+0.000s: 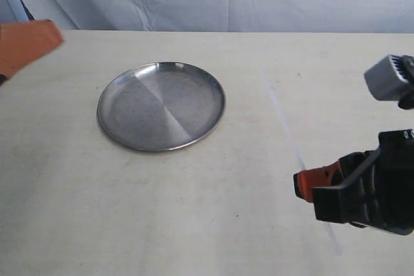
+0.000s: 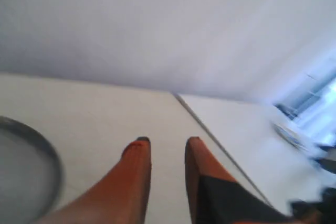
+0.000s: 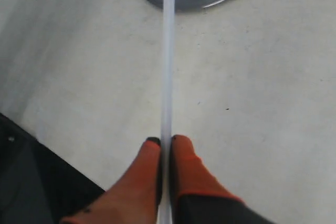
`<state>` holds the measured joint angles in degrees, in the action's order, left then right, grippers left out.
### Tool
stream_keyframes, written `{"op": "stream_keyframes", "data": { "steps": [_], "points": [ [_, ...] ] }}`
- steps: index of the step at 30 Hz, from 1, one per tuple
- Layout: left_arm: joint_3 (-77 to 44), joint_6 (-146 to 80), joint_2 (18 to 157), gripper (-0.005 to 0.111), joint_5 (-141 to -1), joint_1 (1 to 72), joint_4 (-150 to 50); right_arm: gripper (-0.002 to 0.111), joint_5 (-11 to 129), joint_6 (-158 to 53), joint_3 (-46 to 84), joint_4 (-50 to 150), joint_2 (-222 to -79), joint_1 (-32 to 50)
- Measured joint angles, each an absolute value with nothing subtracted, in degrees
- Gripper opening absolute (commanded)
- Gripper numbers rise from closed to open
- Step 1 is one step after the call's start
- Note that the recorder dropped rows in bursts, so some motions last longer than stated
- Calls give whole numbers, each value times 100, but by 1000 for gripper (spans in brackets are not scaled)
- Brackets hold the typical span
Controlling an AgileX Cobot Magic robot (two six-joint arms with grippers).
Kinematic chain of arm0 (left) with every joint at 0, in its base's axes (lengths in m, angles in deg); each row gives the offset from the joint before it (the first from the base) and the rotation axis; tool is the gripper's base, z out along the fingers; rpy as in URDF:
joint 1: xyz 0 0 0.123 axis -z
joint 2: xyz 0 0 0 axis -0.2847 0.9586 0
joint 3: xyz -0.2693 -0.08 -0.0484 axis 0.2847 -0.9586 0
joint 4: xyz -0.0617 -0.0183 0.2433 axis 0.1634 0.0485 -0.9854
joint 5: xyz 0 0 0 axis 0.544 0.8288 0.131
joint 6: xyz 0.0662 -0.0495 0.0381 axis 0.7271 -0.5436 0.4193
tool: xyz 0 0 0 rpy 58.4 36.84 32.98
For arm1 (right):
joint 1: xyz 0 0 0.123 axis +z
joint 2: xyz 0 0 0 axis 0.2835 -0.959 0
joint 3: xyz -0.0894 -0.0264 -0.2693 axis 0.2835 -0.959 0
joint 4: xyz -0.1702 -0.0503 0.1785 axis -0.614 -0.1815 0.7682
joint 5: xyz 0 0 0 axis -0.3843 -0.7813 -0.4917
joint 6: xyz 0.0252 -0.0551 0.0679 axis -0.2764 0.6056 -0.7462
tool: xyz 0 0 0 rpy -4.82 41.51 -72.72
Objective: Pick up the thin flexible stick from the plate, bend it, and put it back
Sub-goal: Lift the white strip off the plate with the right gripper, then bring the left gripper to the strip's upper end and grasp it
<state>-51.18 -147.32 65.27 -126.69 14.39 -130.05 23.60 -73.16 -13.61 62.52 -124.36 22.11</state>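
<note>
Two hands: the right hand (image 3: 166,141) is pinching the thin flexible stick (image 3: 168,51), presumably for bending; the left hand (image 2: 167,142) is hanging open.

Silver plate (image 1: 162,105), whitish stick (image 3: 167,66)

Right pincer (image 3: 167,140) by the bench's right edge is clamped on the stick (image 3: 168,51); left pincer (image 2: 165,144), far-left corner, fingers apart.

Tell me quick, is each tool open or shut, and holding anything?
Left tool: open, holding nothing.
Right tool: shut on the thin flexible stick.
</note>
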Motion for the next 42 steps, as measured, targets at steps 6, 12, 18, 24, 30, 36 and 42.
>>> {"op": "stream_keyframes", "data": {
  "steps": [6, 12, 18, 24, 30, 36, 42],
  "points": [
    [-4811, -15316, 8461, 24, -13923, 1819, -13186, -1, 3120, -7175, -1827, 6976, -12104, 2211],
    [-4787, -14187, 9303, 24, -14061, 3495, -11353, -1, 4205, -6846, -1882, 7473, -12687, 2211],
    [-4418, -13460, 9427, 25, -13641, 4542, -10860, -1, 4762, -6690, -1882, 7753, -13154, 2211],
    [-4032, -13255, 9440, 54, -12713, 5057, -11190, -1, 5199, -6591, -1882, 7768, -13154, 2665],
    [-3903, -13174, 9440, 70, -12208, 5129, -11169, -1, 5372, -6578, -1882, 7768, -13154, 3014],
    [-3903, -13161, 9488, 69, -11988, 5129, -11126, -1, 5539, -6564, -1882, 7768, -13154, 3051],
    [-3815, -13161, 9854, 55, -12053, 5149, -10555, -1, 5563, -6564, -1688, 7615, -13191, 3284]
  ]
}}
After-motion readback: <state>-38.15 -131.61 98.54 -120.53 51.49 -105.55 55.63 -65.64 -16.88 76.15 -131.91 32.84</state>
